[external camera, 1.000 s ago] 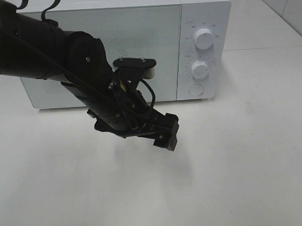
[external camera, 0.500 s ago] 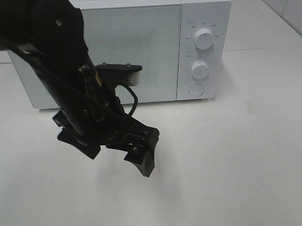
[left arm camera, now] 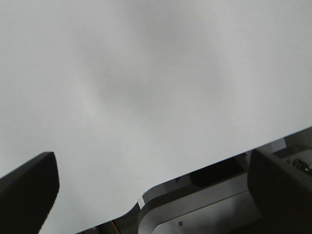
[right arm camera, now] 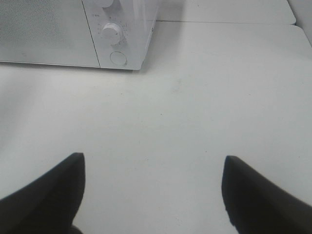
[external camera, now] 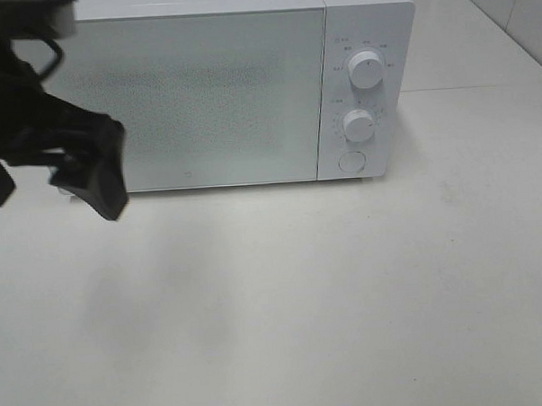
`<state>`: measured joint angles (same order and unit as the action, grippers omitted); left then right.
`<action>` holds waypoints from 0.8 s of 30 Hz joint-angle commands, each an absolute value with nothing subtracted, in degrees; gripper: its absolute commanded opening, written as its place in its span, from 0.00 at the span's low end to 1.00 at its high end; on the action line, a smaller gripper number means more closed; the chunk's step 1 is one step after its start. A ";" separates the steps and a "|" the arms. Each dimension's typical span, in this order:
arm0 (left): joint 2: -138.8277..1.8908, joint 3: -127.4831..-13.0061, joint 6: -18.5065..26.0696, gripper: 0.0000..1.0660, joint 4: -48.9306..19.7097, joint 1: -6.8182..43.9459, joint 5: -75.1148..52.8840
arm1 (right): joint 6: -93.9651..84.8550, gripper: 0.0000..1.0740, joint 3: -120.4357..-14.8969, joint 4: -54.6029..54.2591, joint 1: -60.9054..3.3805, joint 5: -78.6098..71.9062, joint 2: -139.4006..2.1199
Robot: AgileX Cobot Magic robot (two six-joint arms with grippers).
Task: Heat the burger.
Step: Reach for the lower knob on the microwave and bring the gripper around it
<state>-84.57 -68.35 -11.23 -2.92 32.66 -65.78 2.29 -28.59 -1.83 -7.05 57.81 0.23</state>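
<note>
The burger is out of view in every frame. The white microwave (external camera: 203, 89) stands at the back of the table with its door shut; it also shows in the right wrist view (right arm camera: 58, 29). My left gripper (external camera: 50, 181) hangs at the far left, in front of the microwave's left end, open and empty. Its wrist view shows the left gripper (left arm camera: 153, 165) with both fingers spread wide over bare white tabletop. My right gripper (right arm camera: 152, 163) is also open and empty, over the table in front of the microwave's control panel. It does not show in the exterior view.
The microwave's panel carries two round knobs (external camera: 366, 68) (external camera: 358, 125) and a round button (external camera: 351, 162). White tabletop (external camera: 347, 299) spreads in front. Under the left gripper, the table edge and a metal frame (left arm camera: 195, 209) show.
The left arm has swung from the middle, in front of the microwave door, to the far left. The door now shows all but its left end. Both grippers stay open.
</note>
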 commanded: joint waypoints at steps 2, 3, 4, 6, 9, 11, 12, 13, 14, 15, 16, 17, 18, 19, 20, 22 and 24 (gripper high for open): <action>-78.55 -68.64 -7.96 0.92 -2.64 21.83 -69.44 | 2.18 0.70 -28.71 -1.55 -6.70 56.89 1.78; -78.55 -68.64 -7.96 0.92 -2.64 21.83 -69.44 | 2.18 0.70 -28.71 -1.55 -6.70 56.89 1.78; -77.01 -68.64 -6.42 0.92 -2.64 17.53 -71.22 | 2.18 0.70 -28.71 -1.55 -6.70 56.89 1.78; -75.52 -68.35 -4.98 0.92 -2.64 13.64 -72.48 | 2.18 0.70 -28.71 -1.55 -6.70 56.89 1.78; -72.54 -66.75 -2.98 0.92 -2.64 7.85 -72.42 | 2.18 0.70 -28.71 -1.55 -6.70 56.89 1.78; -69.50 -63.54 -1.26 0.92 -2.92 3.21 -72.02 | 2.18 0.70 -28.71 -1.55 -6.70 56.89 1.78; -69.50 -63.54 -1.26 0.92 -2.92 3.21 -72.02 | 2.18 0.70 -28.71 -1.55 -6.70 56.89 1.78; -68.64 -62.45 -0.86 0.92 -2.98 2.01 -72.02 | 2.18 0.70 -28.71 -1.55 -6.70 56.89 1.78; -67.38 -60.96 -0.74 0.92 -3.04 0.63 -72.02 | 2.18 0.70 -28.71 -1.55 -6.70 56.89 1.78; -67.38 -60.96 -0.74 0.92 -3.04 0.63 -72.02 | 2.18 0.70 -28.71 -1.55 -6.70 56.89 1.78; -64.74 -57.81 -0.97 0.92 -3.21 -1.15 -71.45 | 2.18 0.70 -28.71 -1.55 -6.70 56.89 1.78; -61.99 -54.95 -1.03 0.92 -3.21 -1.95 -70.47 | 2.18 0.70 -28.71 -1.55 -6.70 56.89 1.78; -61.99 -54.95 -1.03 0.92 -3.21 -1.95 -70.47 | 2.18 0.70 -28.71 -1.55 -6.70 56.89 1.78; -60.45 -53.40 -1.03 0.92 -3.21 -2.06 -69.96 | 2.18 0.70 -28.71 -1.55 -6.70 56.89 1.78; -60.45 -53.40 -1.03 0.92 -3.21 -2.06 -69.96 | 2.18 0.70 -28.71 -1.55 -6.70 56.89 1.78; -56.15 -48.99 -1.03 0.92 -3.21 -2.06 -69.27 | 2.18 0.70 -28.71 -1.55 -6.70 56.89 1.78; -53.40 -45.95 -0.97 0.92 -3.15 -2.06 -69.04 | 2.18 0.70 -28.71 -1.55 -6.70 56.89 1.78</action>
